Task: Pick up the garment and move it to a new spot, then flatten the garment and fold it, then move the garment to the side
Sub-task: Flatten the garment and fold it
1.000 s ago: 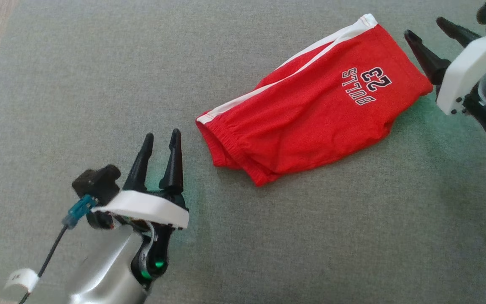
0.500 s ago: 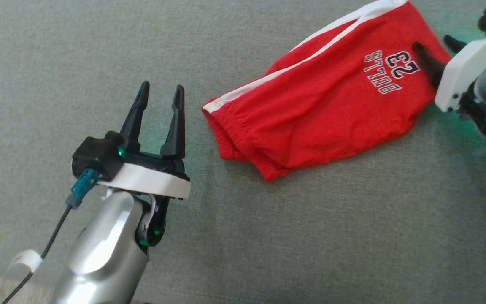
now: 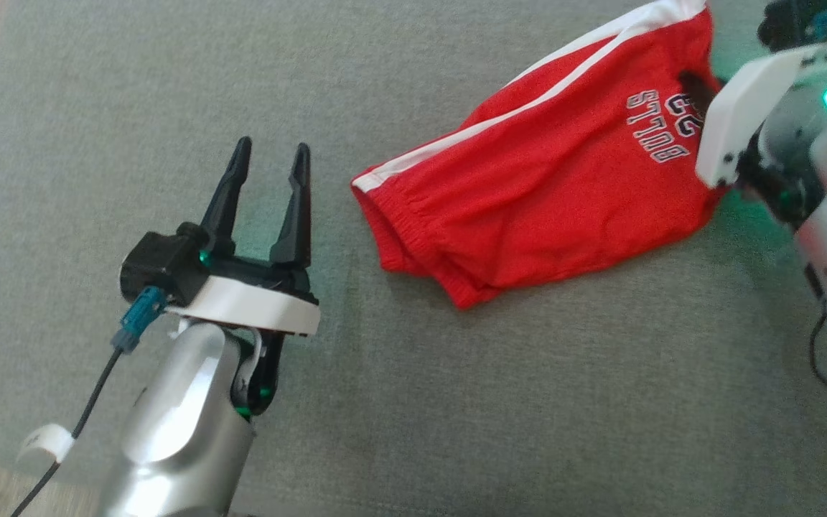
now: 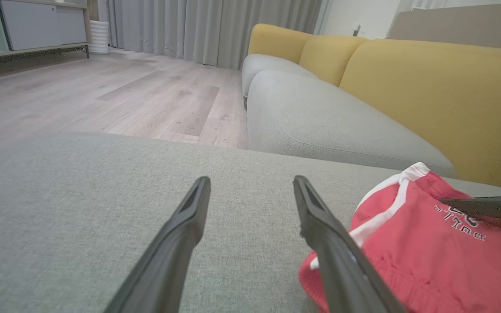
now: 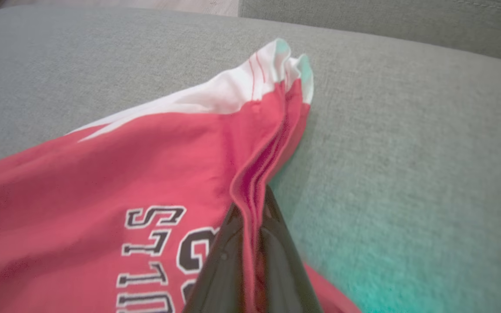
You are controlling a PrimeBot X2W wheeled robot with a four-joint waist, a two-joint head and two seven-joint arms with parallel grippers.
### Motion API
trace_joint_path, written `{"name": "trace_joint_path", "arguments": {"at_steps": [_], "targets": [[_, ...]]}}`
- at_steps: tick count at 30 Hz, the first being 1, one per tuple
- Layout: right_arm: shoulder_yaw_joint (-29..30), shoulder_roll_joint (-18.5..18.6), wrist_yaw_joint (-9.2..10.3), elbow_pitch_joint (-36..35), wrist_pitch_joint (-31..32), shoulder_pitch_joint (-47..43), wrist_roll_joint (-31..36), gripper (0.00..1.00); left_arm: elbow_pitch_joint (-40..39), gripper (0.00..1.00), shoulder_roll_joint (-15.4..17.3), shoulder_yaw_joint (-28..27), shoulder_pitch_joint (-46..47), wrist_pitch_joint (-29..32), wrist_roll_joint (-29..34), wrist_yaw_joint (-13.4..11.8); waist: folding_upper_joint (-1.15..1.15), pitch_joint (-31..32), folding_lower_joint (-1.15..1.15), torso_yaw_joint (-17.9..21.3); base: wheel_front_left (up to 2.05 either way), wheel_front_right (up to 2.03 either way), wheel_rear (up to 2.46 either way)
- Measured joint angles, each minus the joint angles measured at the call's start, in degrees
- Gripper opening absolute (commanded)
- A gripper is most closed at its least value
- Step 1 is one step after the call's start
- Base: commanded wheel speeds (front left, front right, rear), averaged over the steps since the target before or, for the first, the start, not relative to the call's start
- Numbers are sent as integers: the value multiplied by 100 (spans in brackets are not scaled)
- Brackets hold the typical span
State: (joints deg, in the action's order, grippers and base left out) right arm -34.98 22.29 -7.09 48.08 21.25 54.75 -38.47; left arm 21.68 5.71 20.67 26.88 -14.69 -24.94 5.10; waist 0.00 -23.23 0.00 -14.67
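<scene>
Garment (image 3: 543, 194): red shorts with a white side stripe (image 3: 528, 93), lying mostly flat on the grey cushion (image 3: 456, 402). Landmark for everything below is the BULLS print (image 3: 661, 122).

- Right claw (image 5: 251, 204): closed, pinching a raised ridge of red cloth right beside the print, on the leg-hem end. The right wrist view shows several layers bunched between the fingers, so it probably has more than the top layer.
- Left claw (image 3: 271, 147): jaws wide apart, holding nothing. It is well away from the print, at the opposite end of the shorts, just beside the elastic waistband (image 3: 413, 237). In the left wrist view one finger overlaps the cloth edge; I can't tell if it touches.

Handling, my read:
- Light, thin, fully limp. Not fragile.
- Fabric on fabric, so it'll likely drag and wrinkle rather than slide clean.
- Lifted from the single pinch by the print, it should hang and collapse into a bunch. That's fine for the move, bad for flattening.
- Best holds are the waistband (thicker, firmer, least likely to slip out) and the hem corners near the print.
- Two claws at opposite ends would give tension for spreading.
</scene>
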Motion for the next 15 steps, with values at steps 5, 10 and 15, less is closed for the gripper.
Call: {"name": "trace_joint_path", "arguments": {"at_steps": [5, 10, 15], "targets": [[86, 23, 0, -155, -291, -479, -81, 0, 115, 100, 40, -208, -166, -1, 81, 46, 0, 286, 0, 235, 0, 0, 0], [359, 138, 0, -198, -437, -766, 82, 0, 193, 100, 126, -342, -485, -1, 98, 54, 0, 606, -1, 460, 0, 0, 0], [773, 376, 0, -325, -476, -1151, 457, 0, 276, 100, 233, -420, -872, -1, 143, 54, 0, 1031, -2, 739, 0, 0, 0]]}}
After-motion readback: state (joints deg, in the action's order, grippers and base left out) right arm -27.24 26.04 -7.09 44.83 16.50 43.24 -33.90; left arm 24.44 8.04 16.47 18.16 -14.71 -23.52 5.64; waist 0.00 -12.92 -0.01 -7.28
